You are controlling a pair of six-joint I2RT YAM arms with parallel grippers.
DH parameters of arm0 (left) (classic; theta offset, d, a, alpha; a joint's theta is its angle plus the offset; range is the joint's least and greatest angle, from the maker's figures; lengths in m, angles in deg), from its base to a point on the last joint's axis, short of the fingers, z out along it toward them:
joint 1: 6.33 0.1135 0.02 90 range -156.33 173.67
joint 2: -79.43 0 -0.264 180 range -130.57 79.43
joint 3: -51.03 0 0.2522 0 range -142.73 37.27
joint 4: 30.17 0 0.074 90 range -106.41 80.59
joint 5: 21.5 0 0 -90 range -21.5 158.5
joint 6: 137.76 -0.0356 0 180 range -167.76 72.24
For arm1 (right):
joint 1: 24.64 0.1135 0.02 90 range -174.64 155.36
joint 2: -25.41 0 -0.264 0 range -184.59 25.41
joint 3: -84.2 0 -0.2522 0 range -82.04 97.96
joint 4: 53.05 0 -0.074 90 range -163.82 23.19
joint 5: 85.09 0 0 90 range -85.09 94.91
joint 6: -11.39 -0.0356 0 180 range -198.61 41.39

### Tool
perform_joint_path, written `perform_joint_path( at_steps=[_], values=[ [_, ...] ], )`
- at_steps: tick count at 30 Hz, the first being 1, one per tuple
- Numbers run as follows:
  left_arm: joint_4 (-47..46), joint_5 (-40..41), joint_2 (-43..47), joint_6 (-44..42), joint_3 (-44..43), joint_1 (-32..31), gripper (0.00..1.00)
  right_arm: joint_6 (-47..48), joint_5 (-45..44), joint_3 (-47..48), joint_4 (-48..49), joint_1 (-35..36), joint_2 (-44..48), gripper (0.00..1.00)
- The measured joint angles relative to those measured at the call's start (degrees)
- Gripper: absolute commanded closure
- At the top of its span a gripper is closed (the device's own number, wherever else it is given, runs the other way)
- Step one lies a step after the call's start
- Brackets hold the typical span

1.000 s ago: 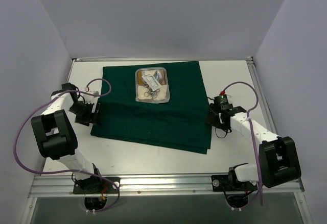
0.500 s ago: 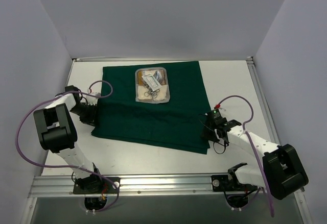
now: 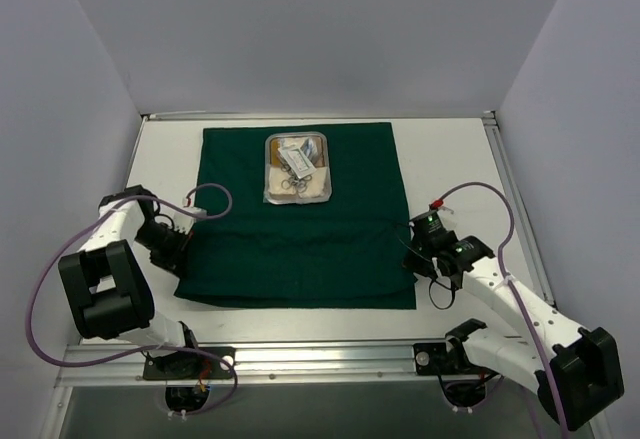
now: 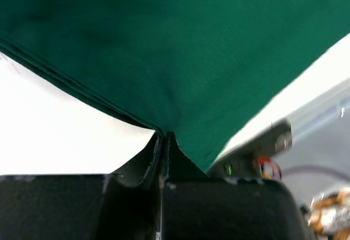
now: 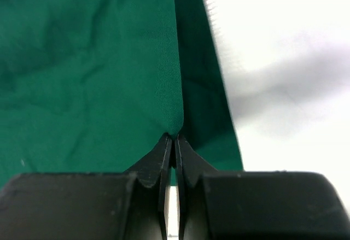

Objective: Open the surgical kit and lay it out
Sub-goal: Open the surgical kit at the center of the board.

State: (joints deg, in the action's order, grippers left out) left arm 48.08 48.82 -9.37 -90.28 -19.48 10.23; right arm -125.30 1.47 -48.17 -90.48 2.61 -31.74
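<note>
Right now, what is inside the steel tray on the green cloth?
A tan liner, small white packets and shiny metal tools lie in the tray. Its floor under the liner is hidden; the tools are too small to tell apart.

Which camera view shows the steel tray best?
The top external view. There the steel tray is seen whole from above, lying on the far part of the green cloth. The left wrist and right wrist views show only the cloth up close; the tray is outside both frames.
</note>
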Motion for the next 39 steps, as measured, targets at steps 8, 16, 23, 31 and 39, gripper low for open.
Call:
perform_joint_path(
  at_steps=[8,16,23,31,39],
  values=[
    [8.37,4.24,2.25,-7.72,0.00,0.02,0.94,-1.51,-3.85,4.63,-10.36,0.98,3.87,1.00],
    [10.16,7.17,0.15,-10.16,-0.02,0.07,0.55,-2.73,-4.31,4.57,-13.05,1.44,4.02,0.57],
    [11.52,8.98,0.22,-11.69,-5.18,1.68,0.47,-2.75,-5.88,5.38,-15.67,1.79,4.35,0.52],
    [11.74,2.40,-0.42,-6.60,-25.31,1.64,0.45,5.14,-7.15,22.62,-5.22,2.12,-5.09,0.64],
    [-0.50,-1.55,-10.19,10.43,-29.79,-2.12,0.44,18.75,0.17,52.30,12.70,2.01,-47.41,0.64]
  ],
)
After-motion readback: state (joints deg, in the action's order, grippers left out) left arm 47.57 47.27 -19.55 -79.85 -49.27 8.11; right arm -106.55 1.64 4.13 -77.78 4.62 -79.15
